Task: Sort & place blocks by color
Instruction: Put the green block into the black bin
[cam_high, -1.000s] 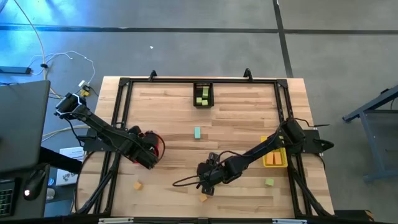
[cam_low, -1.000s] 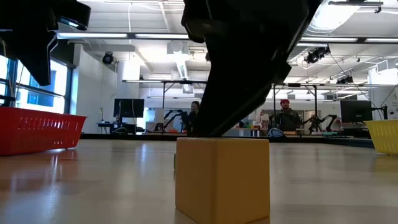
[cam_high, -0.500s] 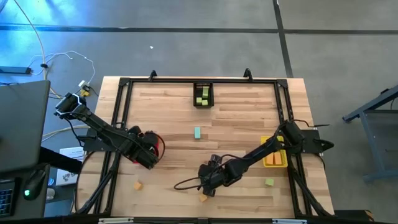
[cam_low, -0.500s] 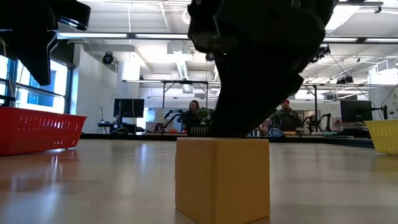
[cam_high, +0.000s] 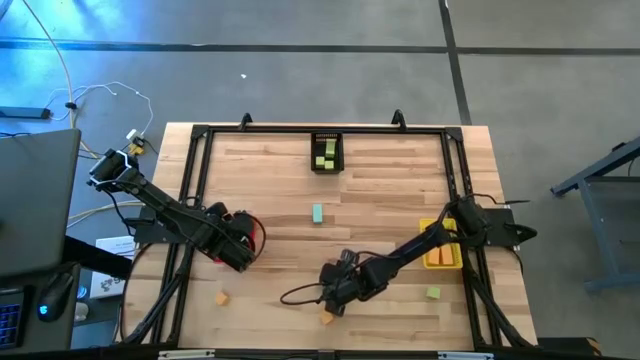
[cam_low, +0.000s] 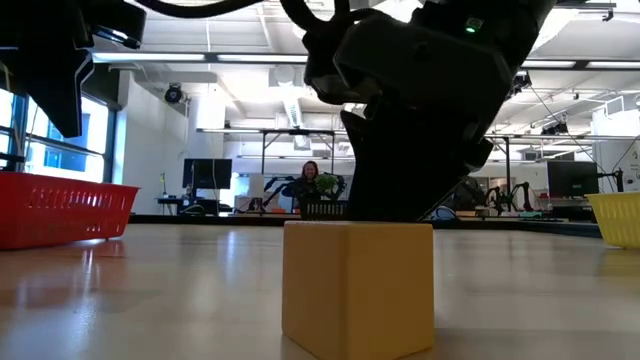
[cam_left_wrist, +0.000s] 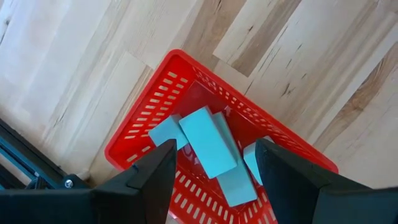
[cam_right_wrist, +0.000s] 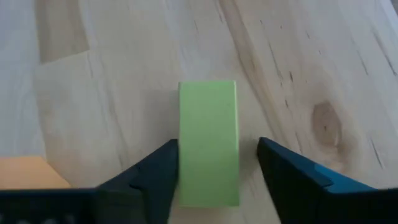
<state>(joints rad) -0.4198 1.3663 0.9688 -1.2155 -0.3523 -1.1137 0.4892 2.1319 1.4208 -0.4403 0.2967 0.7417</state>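
Note:
My right gripper (cam_high: 337, 287) is open and low over the table near its front edge. Its fingers stand on either side of a lime green bar (cam_right_wrist: 208, 158) that lies flat on the wood. An orange cube (cam_high: 327, 318) sits just in front of it and fills the low view (cam_low: 358, 285). My left gripper (cam_high: 236, 246) is open and empty above the red bin (cam_left_wrist: 149, 124), which holds several teal blocks (cam_left_wrist: 208, 149). A teal block (cam_high: 317, 212), an orange block (cam_high: 222, 298) and a green block (cam_high: 432, 293) lie loose on the table.
A black bin (cam_high: 326, 152) with green blocks stands at the far middle. A yellow bin (cam_high: 440, 252) with orange blocks stands at the right, under the right arm. A black frame runs around the table's edges. People and benches show far behind the table.
My right gripper has come down toward the table and a little toward the near edge, over the green bar behind the orange cube. The blocks have stayed where they were.

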